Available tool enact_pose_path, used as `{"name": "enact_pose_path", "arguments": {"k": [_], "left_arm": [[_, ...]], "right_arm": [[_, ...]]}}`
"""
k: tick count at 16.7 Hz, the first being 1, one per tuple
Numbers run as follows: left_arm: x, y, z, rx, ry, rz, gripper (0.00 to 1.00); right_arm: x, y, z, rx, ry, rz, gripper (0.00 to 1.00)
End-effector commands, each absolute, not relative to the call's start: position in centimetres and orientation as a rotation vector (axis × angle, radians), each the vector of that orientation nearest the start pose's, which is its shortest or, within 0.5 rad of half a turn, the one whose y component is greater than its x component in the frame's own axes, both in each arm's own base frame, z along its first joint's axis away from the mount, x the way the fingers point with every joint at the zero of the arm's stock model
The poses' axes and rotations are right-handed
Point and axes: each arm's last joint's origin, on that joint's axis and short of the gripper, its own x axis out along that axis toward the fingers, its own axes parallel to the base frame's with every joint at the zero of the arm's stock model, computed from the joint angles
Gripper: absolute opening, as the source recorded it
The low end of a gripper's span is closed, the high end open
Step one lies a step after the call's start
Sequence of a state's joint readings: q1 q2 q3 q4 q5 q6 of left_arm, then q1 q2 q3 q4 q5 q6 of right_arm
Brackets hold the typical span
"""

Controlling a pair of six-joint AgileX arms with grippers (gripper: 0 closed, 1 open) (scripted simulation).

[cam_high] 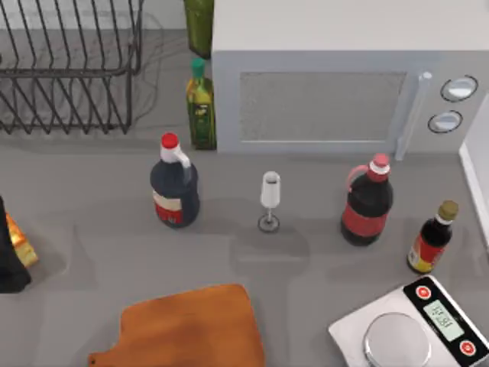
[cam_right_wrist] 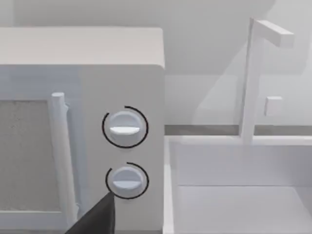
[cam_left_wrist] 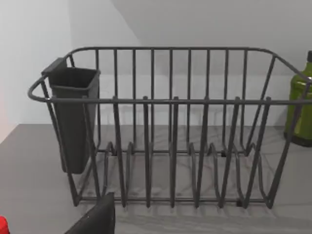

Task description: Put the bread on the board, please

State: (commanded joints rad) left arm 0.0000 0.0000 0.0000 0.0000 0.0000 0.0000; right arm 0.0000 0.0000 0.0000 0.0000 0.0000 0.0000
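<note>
1. Bread [cam_high: 21, 246], golden with a toasted crust, sits at the far left edge of the bench [cam_high: 306, 260] in the top view, partly hidden by a dark gripper shape, the left gripper [cam_high: 9, 252], which is above the slice and not touching it.
2. Board [cam_high: 191, 329], orange-brown wood with a stubby handle, lies flat at the near edge, left of centre and well apart from the bread.
3. Between them and the back stand a dark soy-sauce jug with a red cap [cam_high: 174, 183], a small wine glass [cam_high: 270, 200], a red-labelled cola bottle [cam_high: 368, 202] and a small dark sauce bottle [cam_high: 432, 238].
4. A silver kitchen scale [cam_high: 412, 329] lies at the near right corner.
5. At the back are a wire dish rack [cam_left_wrist: 170, 146], a green oil bottle [cam_high: 201, 107] and a white microwave [cam_high: 336, 84].
6. A dark finger [cam_right_wrist: 95, 219] of the right gripper faces the microwave's dials [cam_right_wrist: 125, 127]; its state I cannot tell.
</note>
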Motion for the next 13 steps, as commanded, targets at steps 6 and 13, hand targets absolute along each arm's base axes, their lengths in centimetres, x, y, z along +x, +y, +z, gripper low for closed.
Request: {"name": "enact_pose_path", "arguments": {"k": [6, 13], "left_arm": [[10.7, 0.0, 17.6, 0.082, 0.097, 0.003, 1.0], [15.3, 0.4, 22.0, 0.372, 0.606, -0.09, 1.0]], "right_arm": [[10.6, -0.1, 16.0, 0.0, 0.0, 0.0, 1.0], [10.6, -0.1, 16.0, 0.0, 0.0, 0.0, 1.0]]}}
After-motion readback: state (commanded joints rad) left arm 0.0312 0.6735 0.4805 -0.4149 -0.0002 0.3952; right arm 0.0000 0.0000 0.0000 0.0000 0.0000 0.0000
